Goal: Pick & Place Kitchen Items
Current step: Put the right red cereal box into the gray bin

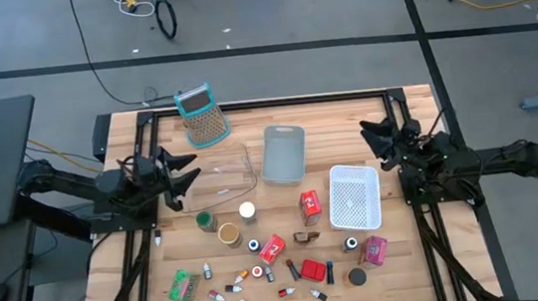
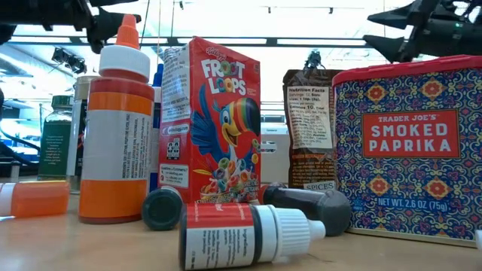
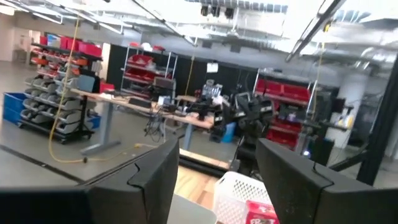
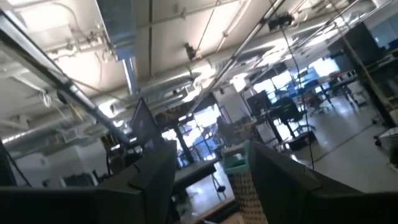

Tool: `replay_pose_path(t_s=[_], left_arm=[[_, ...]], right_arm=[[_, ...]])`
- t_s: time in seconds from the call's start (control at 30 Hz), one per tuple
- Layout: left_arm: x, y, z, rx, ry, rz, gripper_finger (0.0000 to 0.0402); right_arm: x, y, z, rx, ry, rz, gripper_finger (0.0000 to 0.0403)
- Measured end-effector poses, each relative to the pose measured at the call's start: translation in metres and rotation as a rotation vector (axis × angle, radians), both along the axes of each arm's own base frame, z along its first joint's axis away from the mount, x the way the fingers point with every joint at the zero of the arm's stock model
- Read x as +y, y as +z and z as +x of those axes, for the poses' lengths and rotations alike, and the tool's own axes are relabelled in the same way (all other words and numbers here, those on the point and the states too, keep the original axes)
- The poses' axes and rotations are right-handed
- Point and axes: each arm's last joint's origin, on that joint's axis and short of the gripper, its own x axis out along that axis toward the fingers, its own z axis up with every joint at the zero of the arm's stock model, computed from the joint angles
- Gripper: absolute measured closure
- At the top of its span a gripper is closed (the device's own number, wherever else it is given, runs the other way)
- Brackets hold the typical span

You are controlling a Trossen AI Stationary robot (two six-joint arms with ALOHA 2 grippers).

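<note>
A small red-labelled dropper bottle with a white cap [image 2: 252, 235] lies toppled among crowded kitchen items beside the white slotted basket [image 1: 355, 198]; reaching in risks knocking neighbours. Left gripper [image 1: 183, 173] and right gripper [image 1: 380, 137] apparently stand open, empty.

My two dark fingers [image 4: 283, 186] stand apart, nothing between them, angled up toward a ceiling [image 4: 155, 37] of pipes and ducts. Between them, farther off, the grater [image 4: 245, 186] shows its teal handle and perforated metal.
</note>
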Motion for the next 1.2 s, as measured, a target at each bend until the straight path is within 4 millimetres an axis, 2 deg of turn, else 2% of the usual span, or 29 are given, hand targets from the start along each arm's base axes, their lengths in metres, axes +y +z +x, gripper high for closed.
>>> replay_pose_path(t_s=[0.3,0.53,0.83,0.93,1.03,1.13,1.2], left_arm=[[-0.005,0.004,0.027,0.122,0.03,0.038,0.0184],[-0.008,0.003,0.041,0.182,0.035,0.073,0.0184],[-0.008,0.002,0.042,0.19,0.035,0.075,0.0191],[-0.008,0.003,0.042,0.181,0.035,0.072,0.0194],[-0.008,0.007,0.041,0.14,0.036,0.063,0.0198],[-0.008,0.009,0.041,0.133,0.046,0.1,0.0202],[-0.008,0.01,0.041,0.13,0.048,0.107,0.0205]], right_arm=[[0.002,0.021,0.037,0.183,0.217,-0.005,0.0193],[0.005,0.028,0.078,0.333,0.274,0.046,0.0193],[0.035,0.051,0.129,0.66,0.408,0.145,0.0193],[0.042,0.058,0.137,0.808,0.411,0.184,0.0193],[0.044,0.062,0.139,0.959,0.345,0.293,0.0193],[0.044,0.059,0.138,1.115,0.284,0.389,0.0193],[0.044,0.052,0.139,1.159,0.256,0.461,0.0193]])
